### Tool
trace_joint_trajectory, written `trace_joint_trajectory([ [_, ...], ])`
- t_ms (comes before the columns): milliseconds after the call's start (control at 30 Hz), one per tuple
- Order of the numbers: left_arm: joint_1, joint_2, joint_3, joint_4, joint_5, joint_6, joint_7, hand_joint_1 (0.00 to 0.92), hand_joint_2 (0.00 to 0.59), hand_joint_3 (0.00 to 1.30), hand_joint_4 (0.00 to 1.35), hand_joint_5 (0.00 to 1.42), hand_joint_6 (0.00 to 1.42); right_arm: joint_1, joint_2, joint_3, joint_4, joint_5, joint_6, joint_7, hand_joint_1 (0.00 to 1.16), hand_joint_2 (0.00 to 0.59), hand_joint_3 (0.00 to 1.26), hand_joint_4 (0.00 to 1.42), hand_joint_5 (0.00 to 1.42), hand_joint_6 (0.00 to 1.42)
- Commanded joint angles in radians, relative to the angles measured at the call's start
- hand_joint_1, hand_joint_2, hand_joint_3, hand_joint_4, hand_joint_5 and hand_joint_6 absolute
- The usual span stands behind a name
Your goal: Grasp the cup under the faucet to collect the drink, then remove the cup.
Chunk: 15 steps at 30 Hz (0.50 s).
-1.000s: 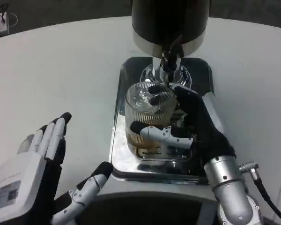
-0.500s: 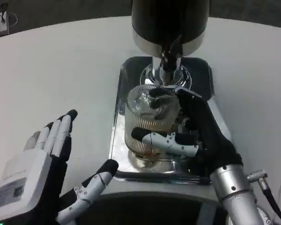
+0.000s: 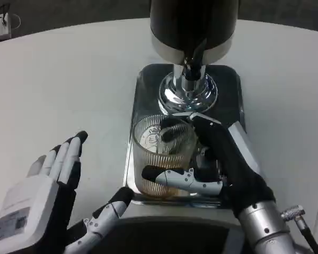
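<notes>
The ribbed glass cup (image 3: pixel 162 156) holds amber liquid low down, its level hard to judge. The right hand (image 3: pixel 214 159) grips it, fingers (image 3: pixel 180 179) wrapped round. It now sits nearer on the steel tray (image 3: pixel 233 84), clear of the faucet (image 3: pixel 188 66). The left hand (image 3: pixel 53 190) hovers over the bench (image 3: pixel 69 79), fingers spread, holding nothing.

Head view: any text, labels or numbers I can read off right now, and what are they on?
No text can be read.
Left hand: grey label on its white back, print too small and blurred.
Cup: marking on its bottom, not readable.
Dispenser, tray, right hand: no markings visible.
</notes>
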Motion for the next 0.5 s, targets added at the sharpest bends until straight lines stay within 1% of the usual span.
trace_joint_trajectory([
  [33, 0.01, 0.002, -0.004, 0.001, 0.0, -0.017, 0.02, 0.0, 0.184, 0.0, 0.0, 0.0, 0.0, 0.021, 0.011, -0.009, -0.06, 0.005, 0.003, -0.007, 1.12, 0.132, 0.84, 1.06, 1.2, 1.42],
  [167, 0.008, 0.001, -0.01, 0.002, 0.013, -0.019, 0.02, 0.0, 0.182, 0.0, 0.0, 0.0, 0.0, 0.045, 0.016, -0.019, -0.098, 0.014, 0.009, -0.006, 1.12, 0.124, 0.84, 1.06, 1.19, 1.42],
  [300, 0.007, -0.003, -0.025, -0.002, 0.046, -0.009, 0.021, 0.0, 0.175, 0.0, 0.0, 0.0, 0.0, 0.088, 0.012, -0.031, -0.186, 0.03, 0.013, 0.008, 1.12, 0.123, 0.84, 1.06, 1.19, 1.42],
  [433, 0.004, -0.023, -0.042, -0.02, 0.091, 0.014, 0.023, 0.0, 0.161, 0.0, 0.0, 0.0, 0.0, 0.151, -0.002, -0.037, -0.295, 0.032, 0.003, 0.022, 1.12, 0.123, 0.84, 1.06, 1.19, 1.42],
  [500, 0.001, -0.031, -0.051, -0.021, 0.108, 0.023, 0.012, 0.0, 0.16, 0.0, 0.0, 0.0, 0.0, 0.172, -0.007, -0.038, -0.334, 0.038, 0.005, 0.031, 1.12, 0.123, 0.84, 1.06, 1.19, 1.42],
])
